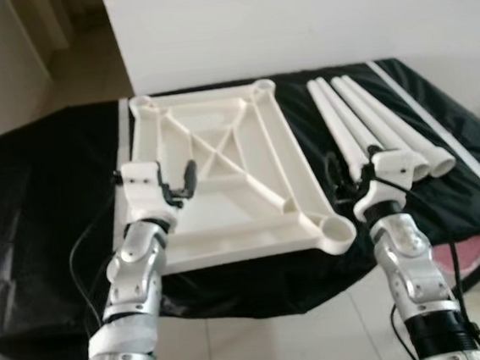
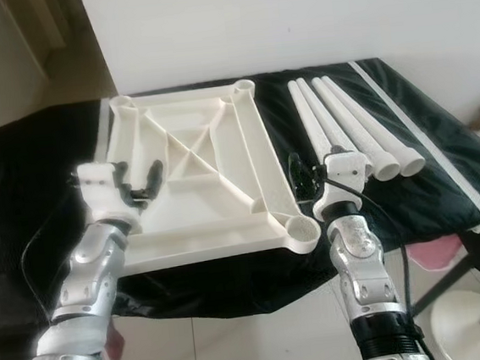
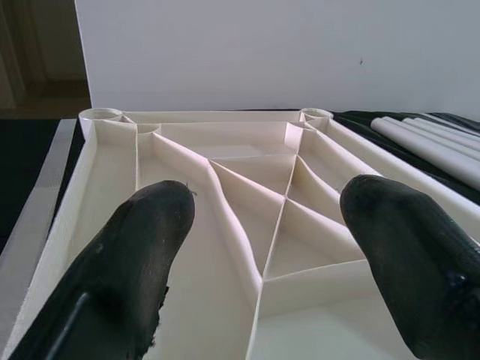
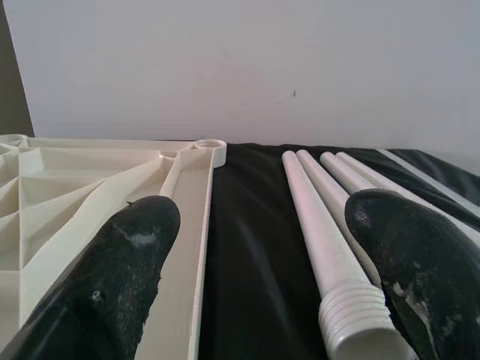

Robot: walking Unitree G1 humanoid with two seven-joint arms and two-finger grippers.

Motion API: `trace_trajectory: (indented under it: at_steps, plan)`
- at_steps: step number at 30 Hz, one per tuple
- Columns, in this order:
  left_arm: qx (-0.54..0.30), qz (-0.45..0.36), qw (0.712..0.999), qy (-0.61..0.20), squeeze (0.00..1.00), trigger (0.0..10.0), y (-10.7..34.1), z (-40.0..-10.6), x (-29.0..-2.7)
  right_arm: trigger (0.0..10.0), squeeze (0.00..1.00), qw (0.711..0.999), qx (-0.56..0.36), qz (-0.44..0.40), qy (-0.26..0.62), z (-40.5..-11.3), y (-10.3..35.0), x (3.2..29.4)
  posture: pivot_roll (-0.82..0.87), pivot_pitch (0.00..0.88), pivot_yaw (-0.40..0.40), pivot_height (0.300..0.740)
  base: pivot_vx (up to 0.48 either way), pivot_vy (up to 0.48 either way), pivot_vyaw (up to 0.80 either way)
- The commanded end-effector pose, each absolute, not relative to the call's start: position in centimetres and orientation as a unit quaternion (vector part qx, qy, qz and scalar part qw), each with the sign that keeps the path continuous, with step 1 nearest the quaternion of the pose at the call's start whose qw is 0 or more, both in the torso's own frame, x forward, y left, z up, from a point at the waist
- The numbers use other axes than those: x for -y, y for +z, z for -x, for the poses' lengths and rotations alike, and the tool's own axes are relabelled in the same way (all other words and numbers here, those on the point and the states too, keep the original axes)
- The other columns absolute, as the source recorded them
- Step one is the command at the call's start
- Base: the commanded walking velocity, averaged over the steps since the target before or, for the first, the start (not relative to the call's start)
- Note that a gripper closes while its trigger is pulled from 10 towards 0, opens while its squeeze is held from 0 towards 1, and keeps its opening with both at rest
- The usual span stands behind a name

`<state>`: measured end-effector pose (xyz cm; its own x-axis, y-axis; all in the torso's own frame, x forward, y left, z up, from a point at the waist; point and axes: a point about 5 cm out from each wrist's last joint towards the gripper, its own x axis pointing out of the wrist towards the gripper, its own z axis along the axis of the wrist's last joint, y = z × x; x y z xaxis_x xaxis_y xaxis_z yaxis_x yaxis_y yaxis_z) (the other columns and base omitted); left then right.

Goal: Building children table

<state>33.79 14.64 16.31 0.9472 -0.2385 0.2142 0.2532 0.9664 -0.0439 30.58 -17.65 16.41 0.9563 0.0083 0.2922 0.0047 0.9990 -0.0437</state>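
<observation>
— Where is the tabletop found?

— It is laid upside down on the counter, which is draped in black sheeting. Its ribbed underside is turned up, and a round socket is seen at each corner. Its near edge is set close to the counter's front edge.

— And the legs?

— Four white legs are laid side by side on the black sheeting, to the robot's right of the tabletop and apart from it, with a strip of black between. Their threaded ends are pointed toward the robot.

— How is the left tool placed against the tabletop?

— It is held over the tabletop's near left part, just above the ribs. In the left wrist view its two black fingers are spread wide, nothing is gripped between them, and the crossing ribs are seen in the gap.

— And the right tool?

— It is held over the black strip between the tabletop's right rim and the nearest leg. Its fingers are also spread wide and nothing is gripped. In the right wrist view one finger is seen in front of the tabletop's rim, the other beside the ridged end of the nearest leg; whether that leg is touched cannot be told.

— What lies behind?

— A white wall is seen just beyond the counter's far edge.
</observation>
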Motion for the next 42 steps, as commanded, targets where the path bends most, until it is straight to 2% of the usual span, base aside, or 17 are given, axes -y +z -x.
trace_trajectory:
  at_steps: [1,42]
  plan:
    - [0.101,0.034,0.984,-0.142,0.00,10.0,16.02,-33.72,-14.48,10.0,0.00,0.989,0.147,0.024,-0.003,-30.68,16.25,17.91,0.00,0.000,0.019,0.740,0.000,0.000,0.00]
    - [0.107,0.051,0.980,-0.160,0.00,10.0,16.49,-33.68,-13.73,10.0,0.00,0.987,0.157,0.032,-0.017,-31.15,16.35,18.46,-0.01,0.000,0.014,0.740,0.000,0.000,0.00]
